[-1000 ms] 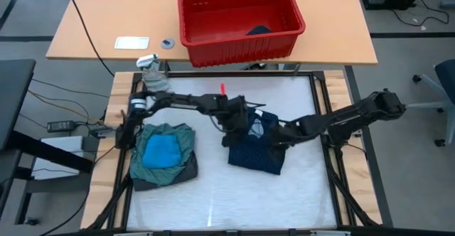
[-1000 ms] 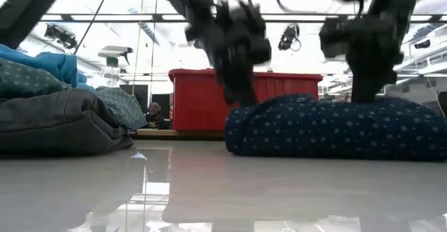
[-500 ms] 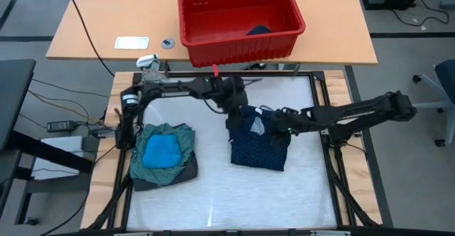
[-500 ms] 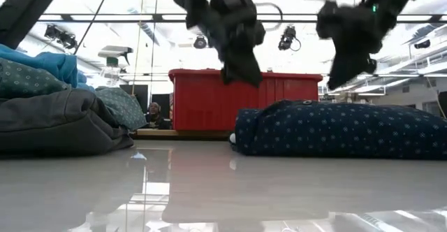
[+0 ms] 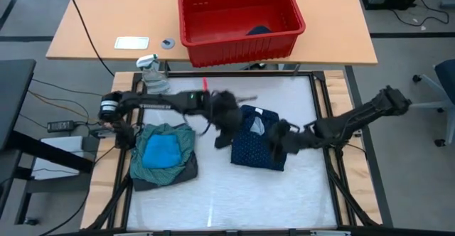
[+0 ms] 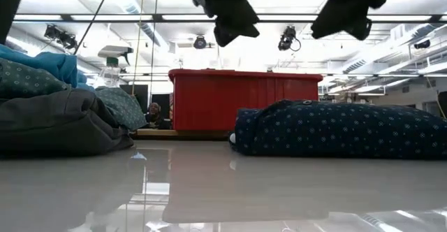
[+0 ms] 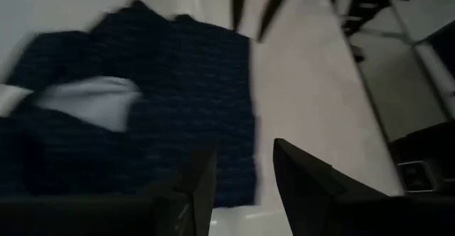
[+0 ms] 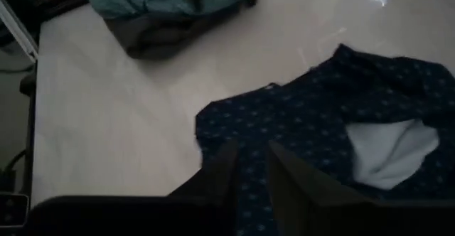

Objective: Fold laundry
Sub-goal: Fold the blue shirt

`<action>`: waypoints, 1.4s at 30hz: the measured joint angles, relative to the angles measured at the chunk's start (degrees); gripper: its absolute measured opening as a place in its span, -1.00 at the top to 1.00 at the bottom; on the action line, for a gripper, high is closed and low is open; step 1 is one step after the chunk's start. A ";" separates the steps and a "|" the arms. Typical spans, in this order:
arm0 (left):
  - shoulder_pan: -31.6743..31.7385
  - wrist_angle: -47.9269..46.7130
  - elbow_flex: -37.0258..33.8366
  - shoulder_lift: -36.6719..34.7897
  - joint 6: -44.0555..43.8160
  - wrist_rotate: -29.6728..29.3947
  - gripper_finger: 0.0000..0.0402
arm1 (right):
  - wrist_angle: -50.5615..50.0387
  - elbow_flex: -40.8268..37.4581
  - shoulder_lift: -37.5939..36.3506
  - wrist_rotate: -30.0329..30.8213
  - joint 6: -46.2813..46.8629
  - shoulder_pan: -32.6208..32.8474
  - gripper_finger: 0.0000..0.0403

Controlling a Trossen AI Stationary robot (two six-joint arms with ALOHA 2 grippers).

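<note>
white tabletop (image 5: pixel 234 193) carries the folded navy dotted piece (image 5: pixel 256 146) at frame centre; left gripper (image 5: pixel 225 126) hovers at its left edge, right gripper (image 5: pixel 276 138) over its right, both slightly apart, empty. teal-green shirt pile (image 5: pixel 165 154) lies lower left.

Dotted piece (image 5: pixel 257 146) lies right of the stacked pile (image 5: pixel 164 154), bin (image 5: pixel 239 15) behind.

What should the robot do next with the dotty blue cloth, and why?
Probably lower both grippers back onto the navy dotted piece to finish its fold. Both the left gripper and the right gripper hover above it with a gap between their fingers, holding nothing, and a whitish patch of the cloth shows, so it looks untidy.
</note>
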 joint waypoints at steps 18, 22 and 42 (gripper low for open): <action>-21.01 33.25 -27.65 -6.86 -2.47 -21.42 -0.07 | -18.20 17.54 27.16 3.84 14.81 18.71 0.46; -20.84 37.43 -27.44 -3.87 1.42 -23.29 -0.27 | -19.66 17.48 30.16 3.80 16.19 18.33 0.20; -18.04 44.45 -27.52 11.68 11.49 -24.45 -0.11 | -24.48 13.13 34.51 0.41 18.77 14.36 -0.21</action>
